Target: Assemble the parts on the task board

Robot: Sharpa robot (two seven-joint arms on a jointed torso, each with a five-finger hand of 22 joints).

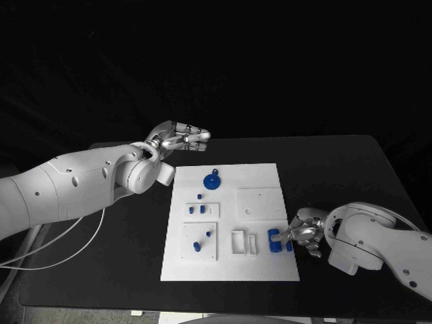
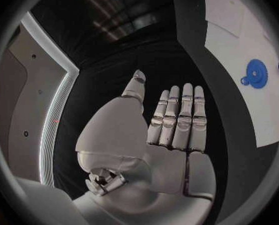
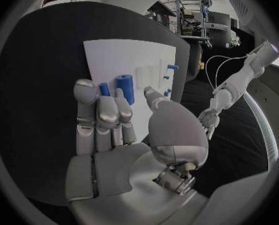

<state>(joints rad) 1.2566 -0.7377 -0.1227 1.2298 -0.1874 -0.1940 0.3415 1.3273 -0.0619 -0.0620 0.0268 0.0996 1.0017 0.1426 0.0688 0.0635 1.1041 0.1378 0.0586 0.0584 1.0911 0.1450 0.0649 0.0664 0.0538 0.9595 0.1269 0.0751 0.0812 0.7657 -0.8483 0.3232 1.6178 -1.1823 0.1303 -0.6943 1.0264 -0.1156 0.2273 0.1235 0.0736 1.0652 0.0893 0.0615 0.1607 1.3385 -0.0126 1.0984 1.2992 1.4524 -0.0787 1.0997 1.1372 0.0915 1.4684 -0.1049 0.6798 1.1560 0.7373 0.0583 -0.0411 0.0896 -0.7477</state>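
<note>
Task board (image 1: 260, 270) lies flat on the black table (image 1: 372, 175).

matt white task board (image 1: 255, 177), glossy metallic right hand (image 3: 114, 130)

Both hands (image 1: 180, 140) (image 1: 306, 231) empty, only the left fingers extended

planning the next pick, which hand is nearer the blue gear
Left. The left hand hovers off the task board's far left corner, near the blue gear. The right hand sits by the near right edge.
</note>
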